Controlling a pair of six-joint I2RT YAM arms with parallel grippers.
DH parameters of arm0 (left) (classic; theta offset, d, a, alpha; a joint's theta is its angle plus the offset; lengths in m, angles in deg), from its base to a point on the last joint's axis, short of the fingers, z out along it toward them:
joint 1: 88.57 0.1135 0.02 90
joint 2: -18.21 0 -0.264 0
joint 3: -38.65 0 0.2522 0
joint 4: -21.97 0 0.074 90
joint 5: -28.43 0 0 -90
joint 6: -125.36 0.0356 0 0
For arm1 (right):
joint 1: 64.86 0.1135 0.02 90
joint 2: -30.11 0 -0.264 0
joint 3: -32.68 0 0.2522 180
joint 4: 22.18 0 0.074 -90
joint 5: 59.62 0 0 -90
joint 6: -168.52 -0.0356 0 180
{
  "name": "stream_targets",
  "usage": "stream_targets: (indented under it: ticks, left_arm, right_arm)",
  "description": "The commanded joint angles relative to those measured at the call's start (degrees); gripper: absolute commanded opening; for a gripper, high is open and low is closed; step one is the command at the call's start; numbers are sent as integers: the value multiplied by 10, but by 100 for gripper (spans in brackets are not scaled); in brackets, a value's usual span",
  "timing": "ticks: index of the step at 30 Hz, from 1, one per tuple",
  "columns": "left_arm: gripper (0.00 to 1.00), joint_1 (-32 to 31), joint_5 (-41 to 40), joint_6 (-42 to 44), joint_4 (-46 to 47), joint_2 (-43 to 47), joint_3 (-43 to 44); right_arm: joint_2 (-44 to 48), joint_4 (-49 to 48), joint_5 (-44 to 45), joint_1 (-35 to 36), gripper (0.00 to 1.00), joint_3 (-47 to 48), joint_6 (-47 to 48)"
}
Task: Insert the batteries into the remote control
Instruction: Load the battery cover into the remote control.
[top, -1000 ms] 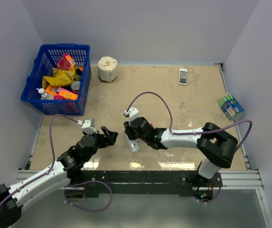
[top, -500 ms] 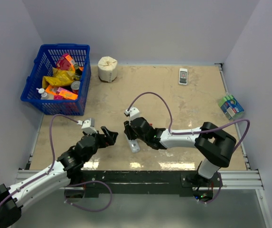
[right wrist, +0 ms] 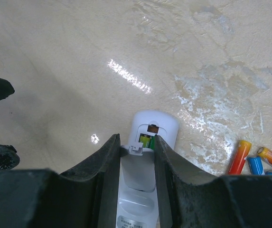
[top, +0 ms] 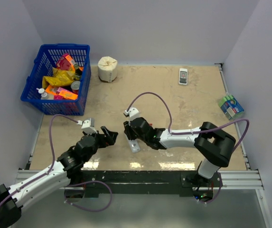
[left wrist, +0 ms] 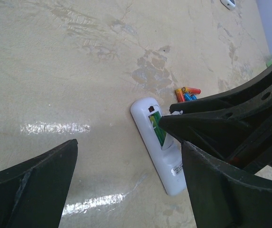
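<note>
The remote (top: 134,145) lies back-up on the table (top: 183,102), near its front edge. The compartment is exposed, with green showing inside. The right gripper (right wrist: 136,142) is clamped on the white cover (right wrist: 138,167) over the remote (both fingers touch its edges). The left gripper (left wrist: 128,145) stands wide apart and empty, just left of the remote. The batteries (right wrist: 250,159) (orange, blue, red) lie clustered near the remote's top end.
</note>
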Motion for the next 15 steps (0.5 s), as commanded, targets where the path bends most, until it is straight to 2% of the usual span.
stream_targets:
  ticks: [1, 4, 15]
  left_arm:
    - [94, 1, -8, 4, 29, -4, 14]
    - [94, 1, -7, 5, 29, -4, 15]
    - [94, 1, -9, 2, 25, 0, 15]
  right_arm:
    - [-19, 24, 4, 3, 34, 2, 14]
    - [-23, 30, 5, 3, 39, 10, 16]
    - [-31, 42, -1, 4, 46, 30, 21]
